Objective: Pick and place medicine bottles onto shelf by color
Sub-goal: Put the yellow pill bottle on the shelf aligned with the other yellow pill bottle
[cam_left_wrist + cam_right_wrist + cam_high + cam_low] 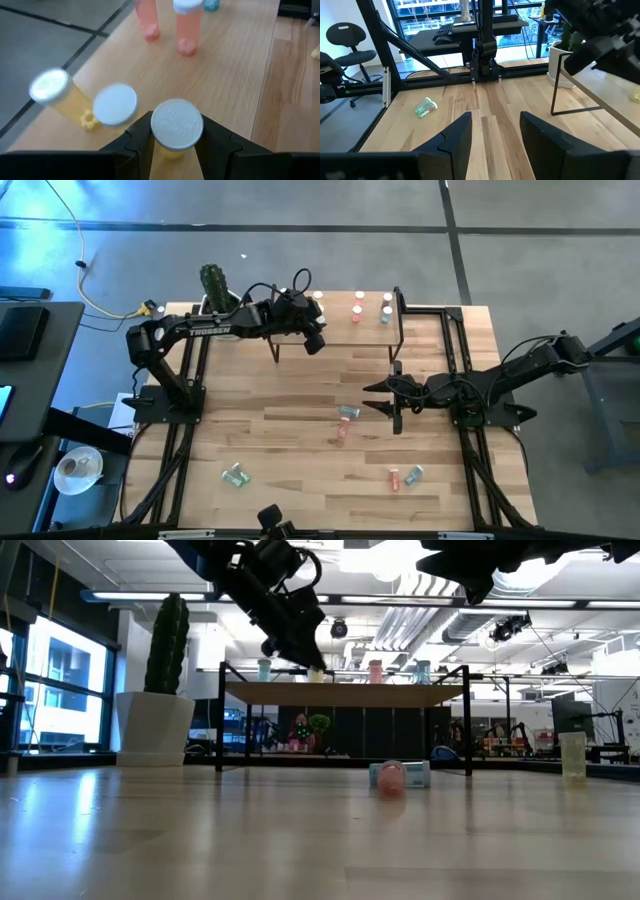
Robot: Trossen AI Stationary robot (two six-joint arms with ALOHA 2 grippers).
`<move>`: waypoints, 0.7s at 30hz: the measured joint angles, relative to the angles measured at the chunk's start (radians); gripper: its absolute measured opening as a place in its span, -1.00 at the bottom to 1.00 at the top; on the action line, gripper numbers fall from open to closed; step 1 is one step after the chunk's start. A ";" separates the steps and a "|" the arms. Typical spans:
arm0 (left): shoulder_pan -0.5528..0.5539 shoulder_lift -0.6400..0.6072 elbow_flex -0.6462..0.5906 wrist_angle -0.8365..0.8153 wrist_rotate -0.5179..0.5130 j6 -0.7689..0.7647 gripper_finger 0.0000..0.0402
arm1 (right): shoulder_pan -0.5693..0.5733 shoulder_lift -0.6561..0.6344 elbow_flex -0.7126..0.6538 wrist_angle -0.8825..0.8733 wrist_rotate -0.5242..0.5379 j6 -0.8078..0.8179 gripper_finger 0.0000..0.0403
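Shelf [345, 330]: we see it under the left claw, a light-wood top on thin black legs at the table's far edge.
Left claw [176, 145]: we see it over the shelf's cactus-side end, its fingers [137, 137] clamped on a yellow bottle [176, 127] with a white cap.
Beside the left claw: we count two more yellow bottles on the shelf, one just next to the held one [115, 104] and one farther out [55, 90], toward the shelf's edge.
Beyond the left claw: we count two pink-red bottles [187, 25] standing upright farther along the shelf, and a teal one [211, 5] past them.
Right claw [385, 397]: we see it hovering over mid-table, well apart from the shelf, its fingers spread and holding nothing.
Near the right claw: we see a teal bottle [348, 412] lying on the table [290, 450] just beside it, with a pink-red one [342, 432] touching or almost touching that.
Farther from the right claw: we count a pink-red bottle [394, 478] and a teal bottle [414, 474] lying close together near the front edge, and two green bottles side by side toward the left arm's side.
Cactus pot [214, 283]: we see it just off the shelf's end, behind the left arm.
In the way: we see nothing between the right claw and the loose bottles.
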 joint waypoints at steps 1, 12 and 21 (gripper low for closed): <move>0.000 0.002 -0.003 -0.008 -0.005 -0.003 -0.43 | 0.000 0.000 0.000 0.000 0.000 0.000 -0.21; 0.000 0.002 -0.002 -0.015 -0.023 -0.001 -0.43 | 0.000 0.000 0.000 0.000 0.000 0.000 -0.21; 0.000 0.002 -0.002 -0.014 -0.025 -0.003 -0.43 | 0.000 0.000 0.000 0.000 0.000 0.000 -0.21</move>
